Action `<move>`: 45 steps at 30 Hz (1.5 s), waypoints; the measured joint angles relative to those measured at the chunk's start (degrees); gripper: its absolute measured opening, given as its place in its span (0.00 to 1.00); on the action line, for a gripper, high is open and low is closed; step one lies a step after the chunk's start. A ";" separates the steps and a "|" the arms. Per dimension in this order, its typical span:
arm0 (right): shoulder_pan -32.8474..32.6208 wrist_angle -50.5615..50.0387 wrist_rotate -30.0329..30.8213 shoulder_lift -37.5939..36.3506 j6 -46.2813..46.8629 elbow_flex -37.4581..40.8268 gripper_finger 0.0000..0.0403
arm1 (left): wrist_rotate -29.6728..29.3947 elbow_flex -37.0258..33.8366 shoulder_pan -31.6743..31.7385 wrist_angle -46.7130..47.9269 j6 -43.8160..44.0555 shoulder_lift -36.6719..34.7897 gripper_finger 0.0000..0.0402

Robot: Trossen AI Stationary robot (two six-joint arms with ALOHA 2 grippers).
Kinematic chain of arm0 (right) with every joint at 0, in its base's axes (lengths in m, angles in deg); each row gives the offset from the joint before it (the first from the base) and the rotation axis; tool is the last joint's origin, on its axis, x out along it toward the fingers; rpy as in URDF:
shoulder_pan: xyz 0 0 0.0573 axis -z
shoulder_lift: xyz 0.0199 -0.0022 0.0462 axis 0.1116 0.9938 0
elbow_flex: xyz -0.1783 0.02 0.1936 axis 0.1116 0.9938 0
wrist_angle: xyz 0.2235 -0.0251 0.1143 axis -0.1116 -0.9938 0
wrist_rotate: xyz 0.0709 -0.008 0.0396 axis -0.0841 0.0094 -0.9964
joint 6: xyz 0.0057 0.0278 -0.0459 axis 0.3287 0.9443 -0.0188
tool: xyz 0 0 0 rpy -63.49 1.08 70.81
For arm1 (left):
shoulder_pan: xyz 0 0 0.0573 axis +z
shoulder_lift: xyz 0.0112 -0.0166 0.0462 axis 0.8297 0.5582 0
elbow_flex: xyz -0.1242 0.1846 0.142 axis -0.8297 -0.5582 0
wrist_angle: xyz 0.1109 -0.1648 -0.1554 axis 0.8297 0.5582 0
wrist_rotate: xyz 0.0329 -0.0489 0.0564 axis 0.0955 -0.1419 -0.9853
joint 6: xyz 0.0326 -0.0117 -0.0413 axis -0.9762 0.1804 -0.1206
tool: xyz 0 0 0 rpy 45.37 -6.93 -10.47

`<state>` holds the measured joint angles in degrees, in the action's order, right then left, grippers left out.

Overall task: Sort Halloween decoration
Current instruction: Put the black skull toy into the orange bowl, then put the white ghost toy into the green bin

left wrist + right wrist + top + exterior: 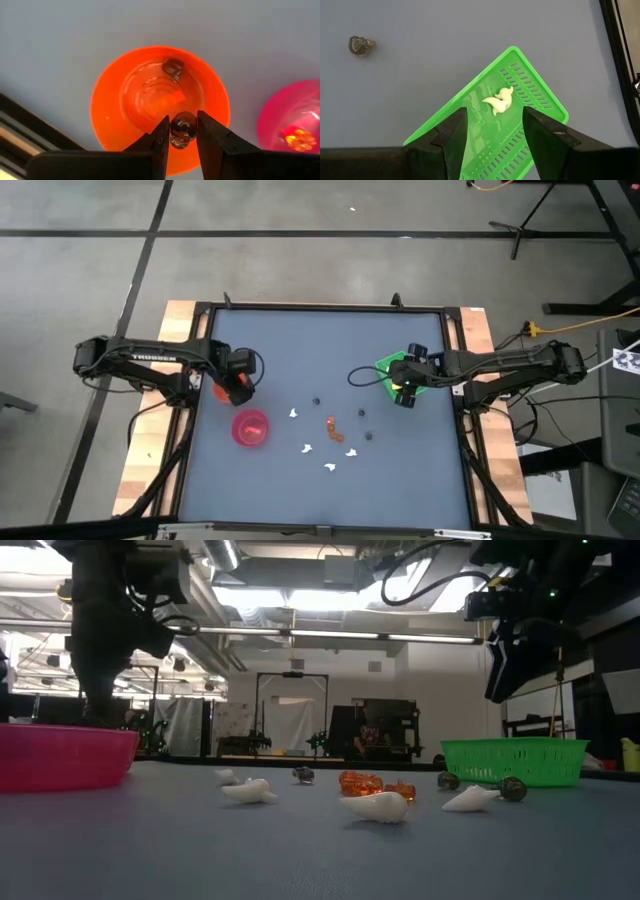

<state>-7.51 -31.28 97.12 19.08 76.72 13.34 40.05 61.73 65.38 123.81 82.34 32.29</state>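
My left gripper point(181, 134) is clamped on a dark round piece point(182, 129) above the orange bowl point(115, 100), because one dark piece point(173, 69) already lies there. My right gripper point(494, 131) hangs with fingers apart and empty over the green tray point(530, 87), where a white piece point(499, 100) lies. Other pieces wait on the table point(400, 460).

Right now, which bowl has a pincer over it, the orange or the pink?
The orange bowl: the left pincer hangs over it, gripping a dark piece. Nothing's over the pink bowl.

Orange bowl point(160, 107), pink bowl point(251, 428), green tray point(490, 122), blue-grey table point(300, 350); pcs white point(500, 100), dark point(183, 129), orange point(362, 783).
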 joint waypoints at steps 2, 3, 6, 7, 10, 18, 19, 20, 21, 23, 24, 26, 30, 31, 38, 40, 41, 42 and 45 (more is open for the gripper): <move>0.00 0.00 0.00 0.00 0.00 0.00 0.47 | -0.76 0.00 -0.14 -0.02 0.00 0.05 0.14; 0.00 0.00 0.00 0.00 0.00 0.00 0.47 | -0.93 0.00 -0.15 -0.01 -0.03 0.04 0.14; 0.00 0.00 -0.01 0.00 0.00 0.00 0.47 | -2.18 0.00 -0.16 -0.05 -0.04 0.05 0.17; 0.00 0.00 0.00 0.00 0.00 0.00 0.47 | -2.84 0.00 -0.16 -0.04 -0.04 0.05 0.19; 0.00 0.00 -0.01 0.00 0.00 0.00 0.47 | -3.65 0.00 -0.16 -0.04 -0.05 0.05 0.22; 0.00 -0.02 0.00 0.00 0.15 0.00 0.47 | -3.65 0.00 -0.14 -0.05 -0.07 0.05 0.33; 0.00 -0.02 0.00 0.00 0.15 0.00 0.47 | -3.65 0.00 -0.14 -0.05 -0.07 0.05 0.35; 0.00 -0.02 0.00 0.00 0.17 0.00 0.47 | -3.65 0.00 -0.14 -0.05 -0.07 0.05 0.36; 0.00 -0.02 0.00 0.00 0.17 0.00 0.47 | -3.65 0.00 -0.14 -0.05 -0.07 0.05 0.38; 0.00 -0.02 0.00 0.00 0.20 0.00 0.47 | -3.65 0.00 -0.14 -0.05 -0.07 0.05 0.41; 0.00 -0.02 0.00 0.00 0.21 0.00 0.47 | -3.65 0.00 -0.14 -0.05 -0.07 0.05 0.42; 0.00 -0.02 0.00 0.00 0.22 0.00 0.47 | -3.65 0.00 -0.14 -0.06 -0.09 0.05 0.45; 0.00 -0.02 0.00 0.00 0.22 0.00 0.47 | -3.63 0.00 -0.12 -0.31 -0.09 0.05 0.49; 0.00 -0.02 -0.02 0.00 0.24 0.00 0.47 | -3.63 0.00 -0.12 -0.41 -0.11 0.05 0.50; 0.00 -0.02 0.00 0.00 0.24 0.00 0.47 | -3.63 0.00 -0.12 -3.97 -0.11 0.05 0.53; 0.00 -0.02 0.00 0.00 0.24 0.00 0.47 | -3.62 -0.02 -0.12 -6.67 -0.11 0.05 0.53; 0.00 -0.02 0.00 0.00 0.24 0.00 0.47 | -3.61 -0.01 -0.13 -8.30 -0.11 0.05 0.53; 0.00 -0.02 -0.02 0.00 0.24 0.00 0.47 | -3.59 -0.02 -0.12 -9.97 -0.11 0.05 0.53; 0.00 -0.02 0.00 0.00 0.24 0.00 0.47 | -3.54 -0.02 -0.12 -15.64 -0.57 0.05 0.52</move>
<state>-7.51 -31.30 97.12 19.08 76.96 13.34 36.51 61.71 65.26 108.17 81.77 32.34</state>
